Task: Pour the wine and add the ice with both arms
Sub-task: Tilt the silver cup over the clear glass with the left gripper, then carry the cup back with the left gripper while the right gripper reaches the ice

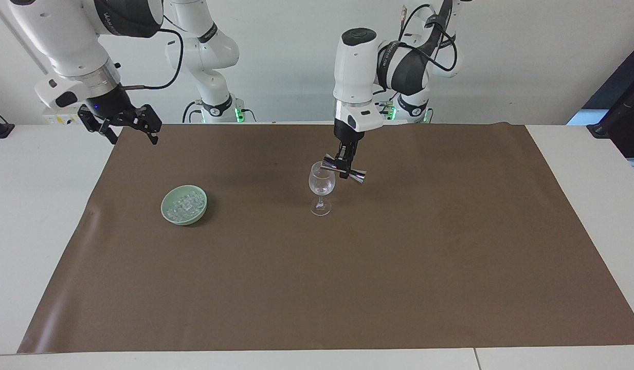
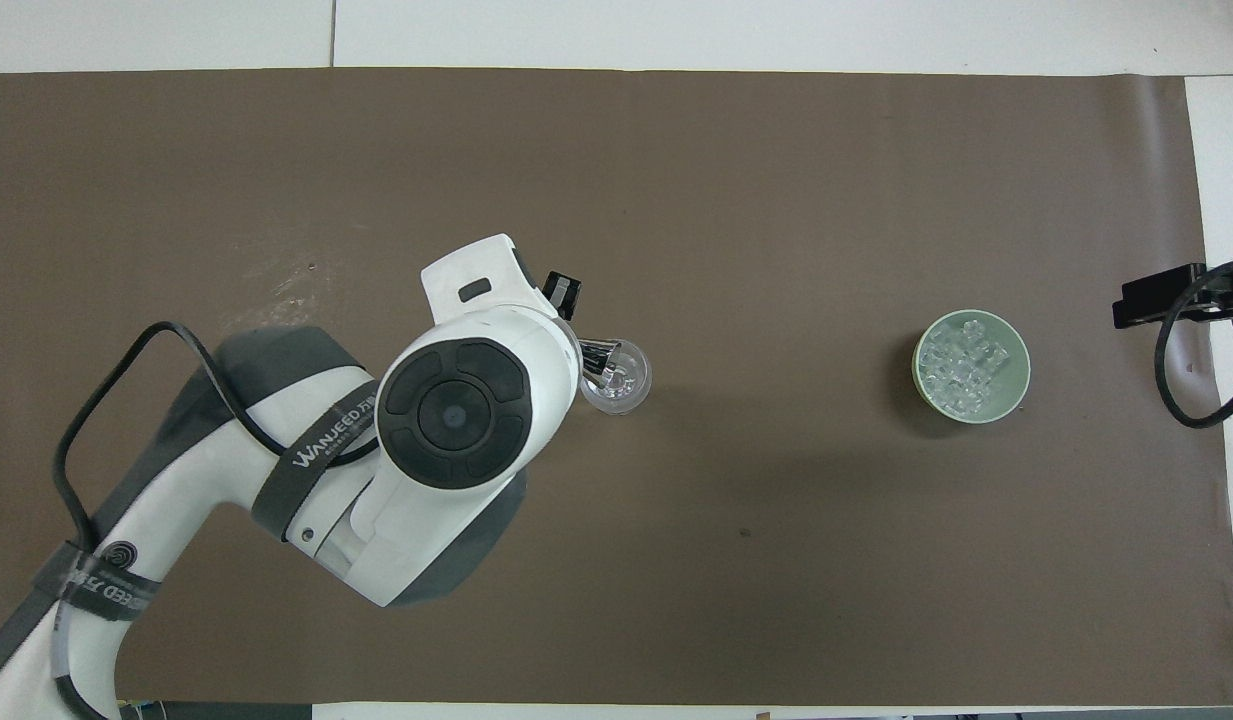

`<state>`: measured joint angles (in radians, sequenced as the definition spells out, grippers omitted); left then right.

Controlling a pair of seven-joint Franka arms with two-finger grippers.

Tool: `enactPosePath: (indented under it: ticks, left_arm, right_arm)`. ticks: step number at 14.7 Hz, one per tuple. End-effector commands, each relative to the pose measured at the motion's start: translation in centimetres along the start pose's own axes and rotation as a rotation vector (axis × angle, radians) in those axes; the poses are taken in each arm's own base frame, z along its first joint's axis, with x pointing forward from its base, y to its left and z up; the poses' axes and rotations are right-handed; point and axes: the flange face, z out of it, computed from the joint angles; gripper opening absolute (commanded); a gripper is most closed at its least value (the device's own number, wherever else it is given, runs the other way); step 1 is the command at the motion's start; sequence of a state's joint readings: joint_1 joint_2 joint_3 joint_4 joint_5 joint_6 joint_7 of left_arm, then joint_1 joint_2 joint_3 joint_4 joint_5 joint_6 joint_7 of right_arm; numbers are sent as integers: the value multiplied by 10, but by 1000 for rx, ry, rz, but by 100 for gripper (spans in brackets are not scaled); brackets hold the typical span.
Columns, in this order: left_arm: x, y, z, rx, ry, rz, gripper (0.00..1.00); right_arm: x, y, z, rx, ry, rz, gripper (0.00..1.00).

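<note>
Left gripper [image 1: 344, 167], clamped on a small metal jigger [image 1: 345, 172], tips it at the wine glass [image 1: 321, 187] rim mid-mat, pouring apparently underway; right gripper [image 1: 122, 121] waits spread wide, ice [image 1: 185, 204] untouched in its green bowl [image 1: 183, 217] toward the right arm's end.

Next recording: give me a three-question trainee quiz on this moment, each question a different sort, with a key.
1. True or false: the left end effector holds a metal jigger tipped over the wine glass.
2. Where is the ice? A) in the glass B) in the green bowl C) loose on the brown mat
3. Fill in: the right end effector hangs with its fingers ____ over the mat's edge at its own end of the table.

Key:
1. True; it is shut on the jigger, one end over the rim.
2. B
3. open; it holds nothing.
</note>
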<state>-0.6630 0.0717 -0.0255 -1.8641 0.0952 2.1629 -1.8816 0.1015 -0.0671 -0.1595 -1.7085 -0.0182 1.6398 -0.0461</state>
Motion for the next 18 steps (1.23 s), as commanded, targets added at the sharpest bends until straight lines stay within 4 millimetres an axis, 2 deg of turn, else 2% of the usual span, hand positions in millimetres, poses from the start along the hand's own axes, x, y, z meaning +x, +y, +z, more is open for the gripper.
enactPosePath:
  ticks: [1,4,6,8,9,11,13,14,16,18]
  left_arm:
    - [27,9,-5,19,-105,-73,0]
    - [71,16,-2,35,-279,-149,0]
    - [123,21,4,4,-407,-265,0]
    - [158,16,11,-8,-442,-341,0]
    - [186,10,16,-19,-473,-394,0]
    - [227,-2,26,-41,-549,-438,0]
    - [285,-19,40,-71,-572,-499,0]
    - [302,-25,45,-81,-603,-516,0]
    - [357,-46,64,-90,-673,-612,0]
    - [400,-64,86,-115,-709,-705,0]
  right_arm:
    - [-21,-1,34,28,38,-41,100]
    - [-22,-1,72,27,56,-120,100]
    - [-15,-3,107,22,44,-153,100]
    - [-6,-4,140,15,38,-179,95]
    - [-2,-5,152,11,40,-181,89]
    - [-6,-9,179,10,37,-190,85]
    - [-5,-15,193,4,60,-229,75]
    - [-2,-20,197,2,68,-243,71]
    - [-3,-26,211,1,49,-254,69]
    - [-5,-25,226,-3,71,-263,69]
